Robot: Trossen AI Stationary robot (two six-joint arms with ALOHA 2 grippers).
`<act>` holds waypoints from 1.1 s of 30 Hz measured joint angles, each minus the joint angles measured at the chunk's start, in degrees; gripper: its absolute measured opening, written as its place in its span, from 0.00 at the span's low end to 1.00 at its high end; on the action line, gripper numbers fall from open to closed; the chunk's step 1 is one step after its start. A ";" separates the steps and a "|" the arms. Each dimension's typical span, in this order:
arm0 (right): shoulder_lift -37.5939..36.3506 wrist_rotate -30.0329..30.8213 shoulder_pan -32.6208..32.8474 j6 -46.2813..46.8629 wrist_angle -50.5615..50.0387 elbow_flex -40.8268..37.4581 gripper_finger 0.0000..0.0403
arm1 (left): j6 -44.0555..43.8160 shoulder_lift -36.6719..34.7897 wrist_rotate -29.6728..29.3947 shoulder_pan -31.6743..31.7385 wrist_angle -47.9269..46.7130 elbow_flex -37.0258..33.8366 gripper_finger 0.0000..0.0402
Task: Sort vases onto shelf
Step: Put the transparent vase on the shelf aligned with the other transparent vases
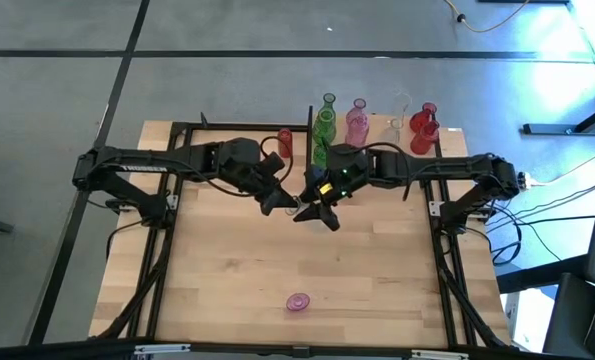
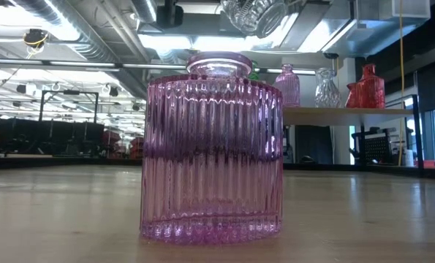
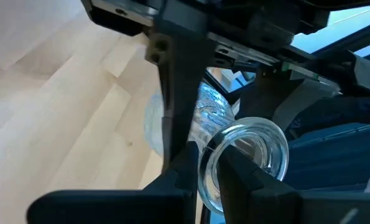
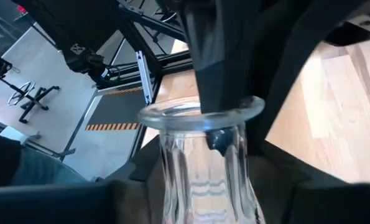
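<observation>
A clear ribbed vase (image 3: 234,134) hangs over the middle of the table, between my two grippers; its body also shows in the low view (image 2: 257,14). My left gripper (image 1: 280,202) is shut on its rim. My right gripper (image 1: 317,210) comes from the other side, its fingers around the vase's body. A pink ribbed vase (image 1: 297,301) stands on its base near the table's front edge. On the shelf (image 2: 341,111) at the back stand a green vase (image 1: 326,120), a pink one (image 1: 357,120), a clear one (image 1: 398,115) and red ones (image 1: 424,128). My left gripper pinches the clear vase's rim (image 3: 204,163), with one finger (image 4: 219,134) inside the mouth and one outside. The fingers slant down from the table's left side. The vase is lifted clear of the table and tilted, its mouth toward the left arm. My right gripper has the vase's body (image 4: 203,186) below the neck between its two fingers, one on each side. It comes slanting down from the table's right side. The fingers' contact with the glass lies at the picture's edge and is only partly visible.
A red vase (image 1: 284,142) stands to the left of the shelf, close behind the two grippers. Black frame rails (image 1: 172,210) run along both sides of the table. Bare wood lies between the grippers and the pink vase.
</observation>
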 joint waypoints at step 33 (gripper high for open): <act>-12.08 58.90 8.51 11.95 -14.15 -0.20 0.33 | 19.48 -16.67 -22.77 4.11 0.61 0.07 0.28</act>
